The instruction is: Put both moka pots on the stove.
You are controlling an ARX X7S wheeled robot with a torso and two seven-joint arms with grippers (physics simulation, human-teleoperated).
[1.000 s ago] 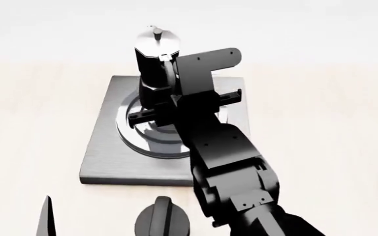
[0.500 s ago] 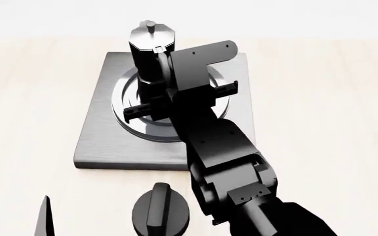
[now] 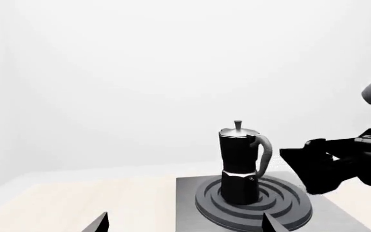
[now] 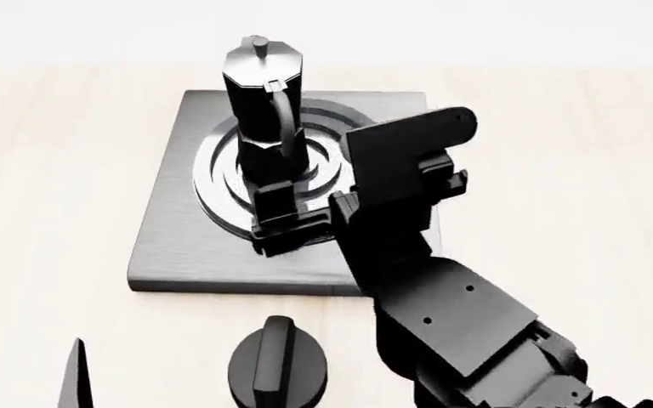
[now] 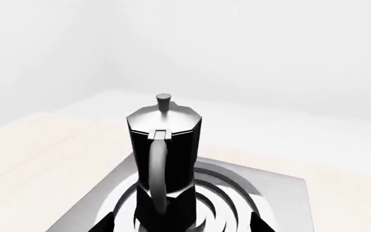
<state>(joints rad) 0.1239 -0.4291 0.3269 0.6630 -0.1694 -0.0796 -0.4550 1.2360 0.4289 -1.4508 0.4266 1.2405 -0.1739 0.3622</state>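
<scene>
Head view is showing one moka pot (image 4: 261,106) standing upright on the rings at the upper left of the stove (image 4: 179,238), handle pointing toward the frame bottom. The right gripper (image 4: 303,212) is hovering just below the pot, over the stove's lower middle, jaws spread wide and holding nothing; its arm is covering the stove's right side. A round black knob (image 4: 278,367) is sitting near the bottom edge, below the stove. Pale tabletop (image 4: 54,170) is lying open at left and right. Only a sliver of the left gripper (image 4: 75,378) is showing at lower left; its opening cannot be told. No writing is readable.
</scene>
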